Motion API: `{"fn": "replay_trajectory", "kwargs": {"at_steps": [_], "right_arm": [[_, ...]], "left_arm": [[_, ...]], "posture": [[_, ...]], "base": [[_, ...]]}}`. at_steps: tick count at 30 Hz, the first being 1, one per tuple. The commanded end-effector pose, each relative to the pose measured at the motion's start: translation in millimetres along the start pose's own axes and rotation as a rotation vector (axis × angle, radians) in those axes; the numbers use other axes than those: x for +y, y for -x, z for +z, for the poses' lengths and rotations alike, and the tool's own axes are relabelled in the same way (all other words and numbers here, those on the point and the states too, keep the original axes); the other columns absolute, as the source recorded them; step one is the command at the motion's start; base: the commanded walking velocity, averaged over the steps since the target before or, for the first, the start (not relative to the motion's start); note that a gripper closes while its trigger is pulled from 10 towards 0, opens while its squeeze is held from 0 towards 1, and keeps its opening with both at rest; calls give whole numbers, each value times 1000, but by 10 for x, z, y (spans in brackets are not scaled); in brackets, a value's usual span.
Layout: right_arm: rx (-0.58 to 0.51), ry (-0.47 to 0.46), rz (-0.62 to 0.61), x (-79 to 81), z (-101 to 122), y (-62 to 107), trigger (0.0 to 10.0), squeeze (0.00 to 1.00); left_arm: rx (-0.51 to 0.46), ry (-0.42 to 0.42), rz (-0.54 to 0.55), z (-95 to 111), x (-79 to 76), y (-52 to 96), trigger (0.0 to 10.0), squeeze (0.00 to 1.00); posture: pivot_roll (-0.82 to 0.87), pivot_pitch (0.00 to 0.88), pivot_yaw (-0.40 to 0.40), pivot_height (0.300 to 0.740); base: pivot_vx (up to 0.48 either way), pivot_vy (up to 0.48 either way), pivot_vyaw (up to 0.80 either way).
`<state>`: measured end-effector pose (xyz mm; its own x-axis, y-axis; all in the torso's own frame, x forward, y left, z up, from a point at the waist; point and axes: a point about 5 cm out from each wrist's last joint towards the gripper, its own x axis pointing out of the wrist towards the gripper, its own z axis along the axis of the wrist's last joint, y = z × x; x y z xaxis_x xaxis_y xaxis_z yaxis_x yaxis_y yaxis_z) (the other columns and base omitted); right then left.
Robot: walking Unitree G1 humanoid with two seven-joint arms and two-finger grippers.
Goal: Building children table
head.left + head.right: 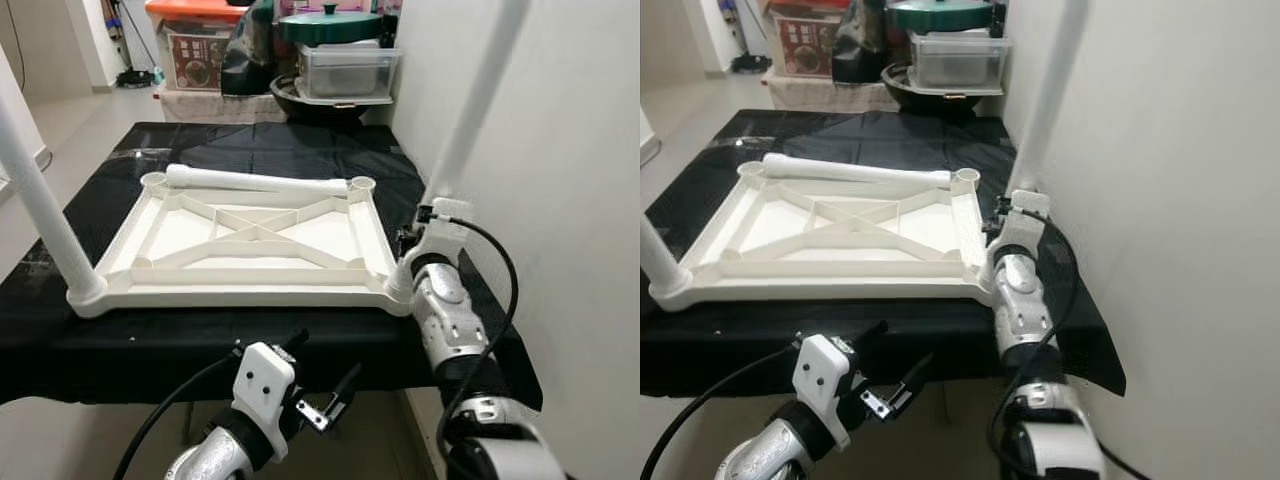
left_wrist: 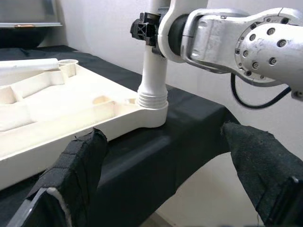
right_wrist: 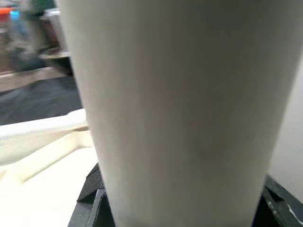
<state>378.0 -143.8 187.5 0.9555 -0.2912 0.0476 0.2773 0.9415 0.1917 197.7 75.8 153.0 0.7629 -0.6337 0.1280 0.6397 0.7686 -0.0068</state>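
- Desk [image 1: 300, 345] covered by one black cloth; carries one cream-white rectangular plastic tabletop [image 1: 245, 245], lying upside down, cross-braced ribs facing up.
- Leg count: three white plastic tube legs seen. Two stand upright in the near corner sockets, one lies loose.
- Near left corner: first upright white tube leg [image 1: 45, 215] seated in its socket, leaning slightly out of frame at the top.
- Left gripper [image 1: 318, 385] higher than the desk's near edge, in front of the tabletop, touching nothing. In the left wrist view its two black fingers [image 2: 73, 175] are spread wide apart, nothing between them.
- Far edge: the loose white tube leg [image 1: 255, 181] rests across the tabletop, between the two far corner sockets. Both far sockets, left one [image 1: 154, 181] and right one [image 1: 362, 185], stand open.
- Near right corner: second upright white tube leg [image 1: 475, 105] in its socket, close beside the white wall [image 1: 560, 150].
- Right gripper [image 1: 425, 225] at the base of that leg, just above the socket; fingers closed around the tube, which sits right against the right wrist camera.
- Background beyond the desk: one clear plastic storage box [image 1: 345, 70] with a green lid [image 1: 330, 25] on top.
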Motion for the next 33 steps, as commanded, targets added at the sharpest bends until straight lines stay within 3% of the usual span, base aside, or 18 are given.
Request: {"fn": "replay_trajectory", "kwargs": {"at_steps": [1,5,6,7,8,11,14,15,18,20,23,24,26,27,29,32,33], "right_arm": [[87,-85,-107,-119,-145,23,0,0],[92,-97,-95,-2,-144,30,0,0],[94,-121,-64,73,-141,30,10000,0],[94,-121,-64,73,-141,30,10000,0],[68,-134,6,151,-112,36,10000,1000],[-6,-142,138,257,-9,68,10000,1000],[-39,-128,183,231,42,65,10000,996],[-36,-161,258,231,63,56,10000,0],[-48,-193,610,226,180,44,10000,0],[-42,-185,663,208,192,38,10000,0],[61,-159,915,97,186,29,10000,0],[61,-159,915,97,186,29,10000,0],[113,-157,1069,64,201,49,10000,0],[129,-149,1152,83,212,72,10000,0],[140,-143,1208,96,219,88,10000,0],[189,-72,1454,195,211,202,10000,0],[189,-72,1454,195,211,202,10000,0]], "left_arm": [[14,-3,-3,-17,2,6,10000,0],[14,-4,-3,-18,1,4,10000,0],[14,-4,-3,-18,2,4,10000,0],[14,-4,-3,-18,2,4,10000,0],[14,-4,-3,-18,2,4,10000,0],[16,-2,-5,-23,0,4,10000,0],[16,-2,-5,-24,-1,2,10000,0],[16,-2,-6,-26,-3,1,10000,0],[15,-1,-8,-31,-6,-4,10000,0],[15,0,-8,-32,-7,-5,10000,0],[15,1,-11,-38,-9,-9,10000,0],[15,1,-11,-38,-9,-9,10000,0],[15,1,-12,-40,-10,-11,10000,0],[15,0,-13,-41,-11,-10,10000,0],[16,0,-14,-42,-11,-8,10000,0],[16,0,-18,-44,-20,-10,10000,0],[16,0,-18,-44,-20,-10,10000,0]], "posture": [[131,77,-47,740],[134,76,-52,740],[132,77,-49,740],[132,77,-49,740],[131,77,-51,740],[126,73,-48,740],[125,72,-48,740],[125,68,-47,740],[119,64,-47,740],[117,63,-48,740],[117,57,-48,740],[117,57,-48,740],[123,55,-51,740],[125,52,-52,740],[125,52,-52,740],[132,45,-56,740],[132,45,-56,740]], "base": [[0,0,0],[0,0,0],[0,0,0],[0,0,0],[0,0,0],[0,0,0],[0,0,0],[0,0,0],[0,0,0],[0,0,0],[0,0,0],[0,0,0],[0,0,0],[0,0,0],[0,0,0],[0,0,0],[0,0,0]]}}
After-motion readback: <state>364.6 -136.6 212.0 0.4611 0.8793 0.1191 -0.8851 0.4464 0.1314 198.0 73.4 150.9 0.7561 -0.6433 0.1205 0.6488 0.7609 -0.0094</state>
